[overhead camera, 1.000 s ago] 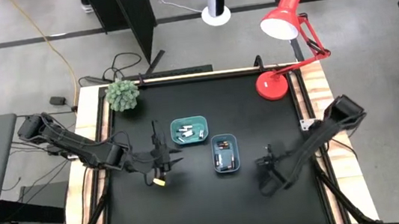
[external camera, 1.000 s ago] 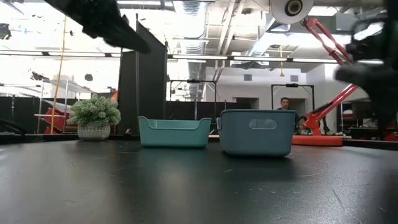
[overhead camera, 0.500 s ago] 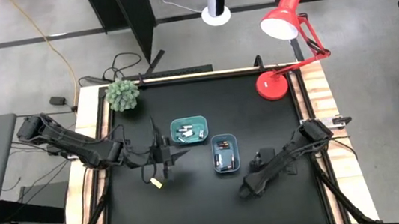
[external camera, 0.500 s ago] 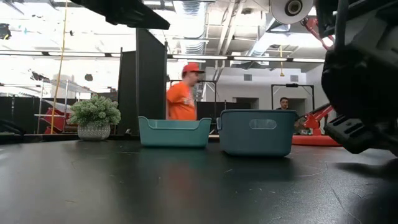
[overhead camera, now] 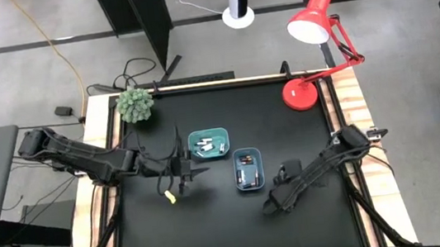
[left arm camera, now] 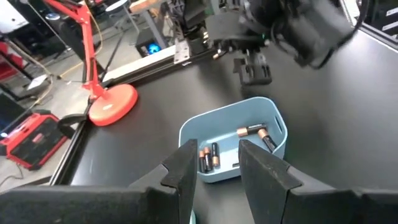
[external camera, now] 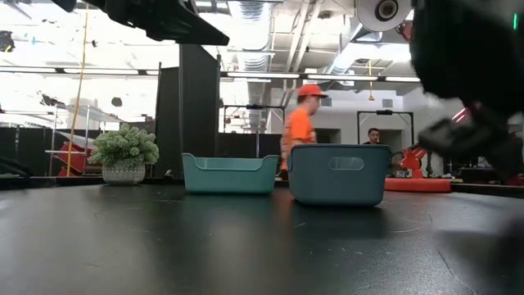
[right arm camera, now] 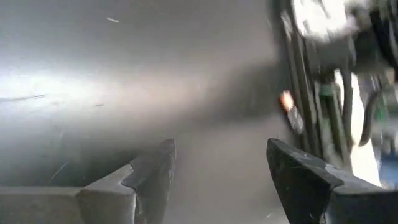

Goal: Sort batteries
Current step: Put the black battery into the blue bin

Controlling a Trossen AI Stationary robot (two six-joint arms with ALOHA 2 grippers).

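The batteries (overhead camera: 205, 148) are seen lying in two small trays near the middle of the worktop (overhead camera: 215, 224): pale ones in the teal tray (overhead camera: 207, 132), dark ones with copper ends (left arm camera: 208, 157) in the blue tray (overhead camera: 249, 184). The left end effector (overhead camera: 182, 171) is held above the worktop just beside the teal tray, its fingers (left arm camera: 261, 171) narrowly parted with nothing seen between them. The right end effector (overhead camera: 272, 204) is spread wide and empty, low near the blue tray. A person in orange (external camera: 301, 123) is seen in the room behind.
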